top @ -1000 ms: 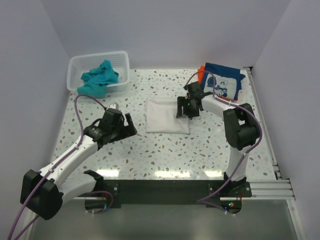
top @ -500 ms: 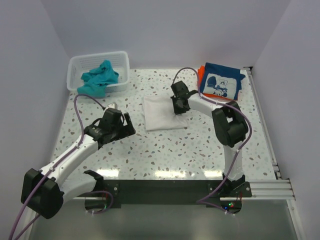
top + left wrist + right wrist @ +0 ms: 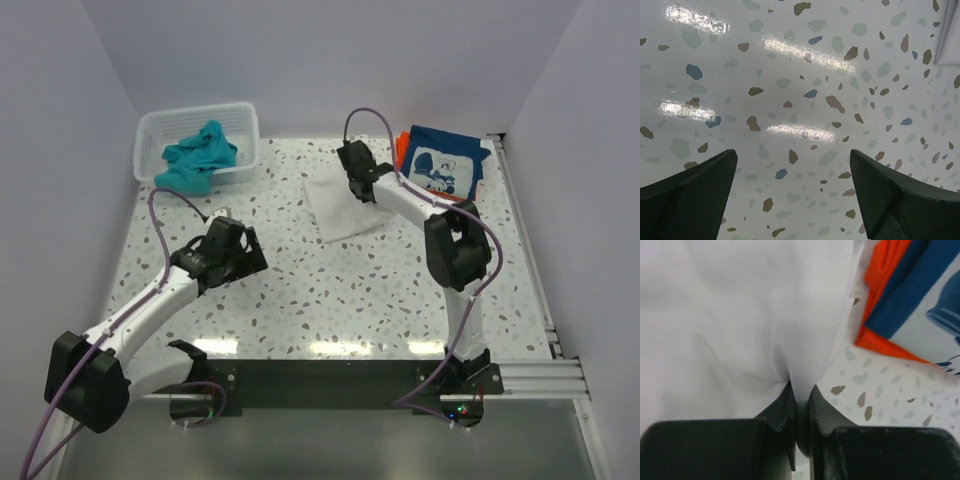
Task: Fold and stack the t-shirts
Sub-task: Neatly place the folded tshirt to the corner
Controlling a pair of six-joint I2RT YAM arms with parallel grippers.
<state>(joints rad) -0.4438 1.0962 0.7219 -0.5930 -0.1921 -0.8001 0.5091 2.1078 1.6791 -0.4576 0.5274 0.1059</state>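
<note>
A folded white t-shirt (image 3: pixel 338 207) lies skewed at the table's far middle, and my right gripper (image 3: pixel 358 189) is shut on its right edge. In the right wrist view the white cloth (image 3: pixel 740 315) bunches between the closed fingers (image 3: pixel 784 405). A navy t-shirt (image 3: pixel 445 167) with a white cartoon print lies folded on an orange one (image 3: pixel 402 148) at the far right; both show in the right wrist view, navy (image 3: pixel 920 285) over orange (image 3: pixel 885 270). A teal t-shirt (image 3: pixel 200 155) hangs out of the basket. My left gripper (image 3: pixel 245 258) is open over bare table (image 3: pixel 795 165).
The white mesh basket (image 3: pixel 245 120) stands at the far left corner, with the teal cloth spilling over its front rim. Walls close in the table on three sides. A metal rail (image 3: pixel 530 260) runs along the right edge.
My right gripper shut on the white t-shirt's right edge and dragged it up and to the right, turning it askew. The left arm has barely moved.
</note>
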